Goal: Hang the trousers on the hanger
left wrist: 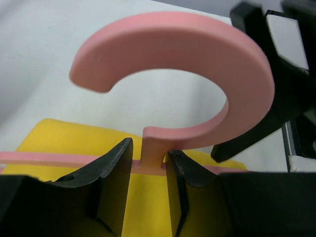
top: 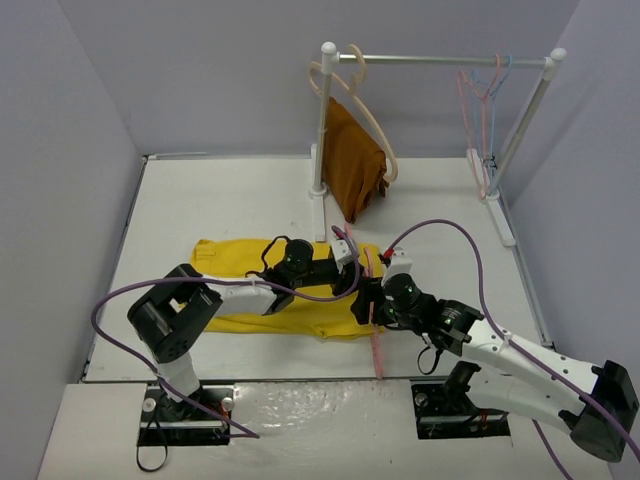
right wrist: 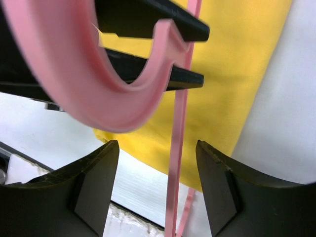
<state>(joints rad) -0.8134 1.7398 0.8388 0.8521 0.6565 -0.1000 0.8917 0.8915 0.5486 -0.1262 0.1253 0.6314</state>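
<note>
The yellow trousers (top: 235, 255) lie flat across the table's middle. The pink hanger (top: 377, 350) is held up on edge above their right end, its hook pointing up. My left gripper (top: 350, 252) sits at the hook end. In the left wrist view its jaws stand close around the hanger's neck (left wrist: 154, 148), under the big hook (left wrist: 197, 64), with yellow cloth (left wrist: 148, 202) below. My right gripper (top: 366, 300) is open, and the hanger's thin arm (right wrist: 175, 163) runs free between its fingers (right wrist: 98, 168).
A white clothes rack (top: 440, 60) stands at the back. A thick beige hanger (top: 375, 120) on it carries a rust-brown cloth (top: 355, 165). Another pink hanger (top: 470, 120) and a light blue one (top: 492, 110) hang at its right end. Grey walls close in left and right.
</note>
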